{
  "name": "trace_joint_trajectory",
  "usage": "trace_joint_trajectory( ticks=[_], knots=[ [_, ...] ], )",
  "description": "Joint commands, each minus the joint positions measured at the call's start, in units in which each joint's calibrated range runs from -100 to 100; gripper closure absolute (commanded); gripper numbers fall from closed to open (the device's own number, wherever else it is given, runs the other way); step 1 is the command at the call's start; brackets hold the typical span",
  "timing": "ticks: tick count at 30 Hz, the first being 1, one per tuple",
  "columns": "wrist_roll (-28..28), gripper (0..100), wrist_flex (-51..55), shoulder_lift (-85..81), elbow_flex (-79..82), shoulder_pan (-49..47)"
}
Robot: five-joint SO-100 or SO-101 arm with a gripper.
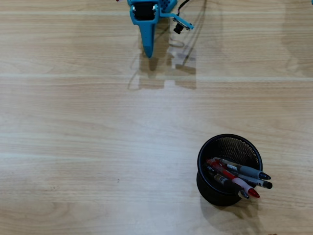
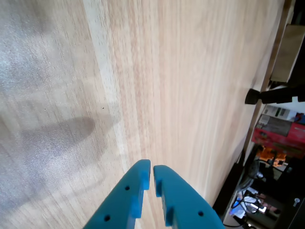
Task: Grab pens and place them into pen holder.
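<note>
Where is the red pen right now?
In the overhead view, the red pen stands inside the pen holder at lower right, leaning among the darker pens, far from the gripper at the top edge.

In the overhead view the arm [image 1: 146,19] was cut off by the top edge, only its blue tip showing. The pens' [image 1: 239,176] lower ends were hidden inside the pen holder [image 1: 215,193] at lower right. In the wrist view the clutter [image 2: 274,143] past the surface's right edge was too blurred to identify.
</note>
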Motion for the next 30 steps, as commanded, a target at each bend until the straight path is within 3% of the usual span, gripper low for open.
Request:
trace_joint_trajectory(
  ticks=[1,30],
  knots=[
    [0.2,98,0.3,-0.7,0.1,0.2],
    [0.1,98,0.3,-0.5,-0.1,0.1]
  ],
)
